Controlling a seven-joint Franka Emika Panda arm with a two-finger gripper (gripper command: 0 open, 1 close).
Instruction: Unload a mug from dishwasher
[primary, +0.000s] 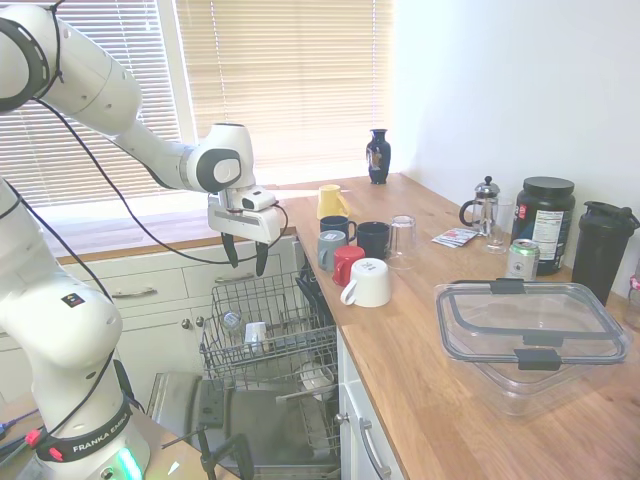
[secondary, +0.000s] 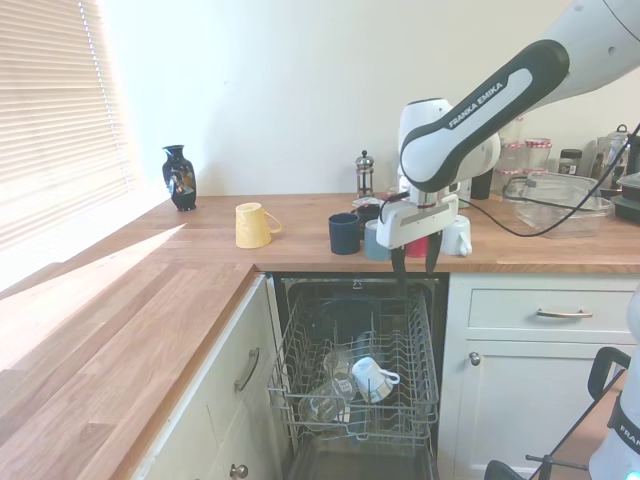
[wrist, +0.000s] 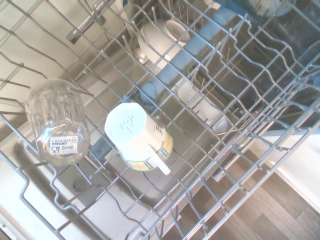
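Claw (primary: 246, 256) hangs empty, fingers apart, above the rack; only the wrist view shows the mug's (wrist: 136, 139) base.

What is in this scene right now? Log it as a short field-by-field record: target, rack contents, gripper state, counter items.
target: mug, small and white, lying tilted in the upper rack, base facing the wrist view
rack: dishwasher rack pulled out, door down
rack neighbour: clear glass beside the mug, not touching it
gripper: gripper above the rack, fingers open, holding nothing
counter: yellow mug standing upright; clear container with lid
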